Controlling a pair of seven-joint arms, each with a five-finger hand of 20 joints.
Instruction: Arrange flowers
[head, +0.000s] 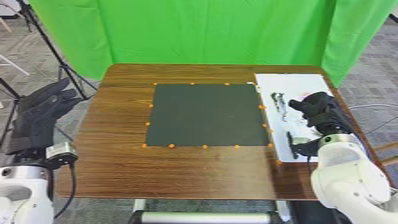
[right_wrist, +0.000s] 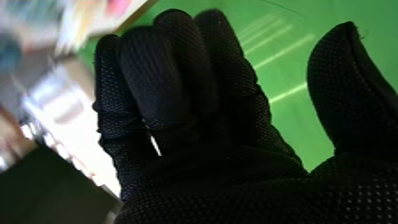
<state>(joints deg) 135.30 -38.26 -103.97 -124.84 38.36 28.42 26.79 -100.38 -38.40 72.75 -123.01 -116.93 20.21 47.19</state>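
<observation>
That curtain (head: 204, 30) is a loud, bright green, and the tabletop (head: 107, 170) is brown with darker wood grain. The mat (head: 209, 115) is a flat charcoal, dotted round with orange markers (head: 172, 146); the board (head: 298, 81) is white. Black for the left hand (head: 34, 120) and right hand (head: 322, 109), the latter finely mesh-patterned; mottled grey carpet (head: 369, 67).

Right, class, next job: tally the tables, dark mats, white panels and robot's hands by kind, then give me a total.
Wooden table: 1
Dark mat: 1
White panel: 1
Robot's hands: 2 (left hand, right hand)
Total: 5
</observation>
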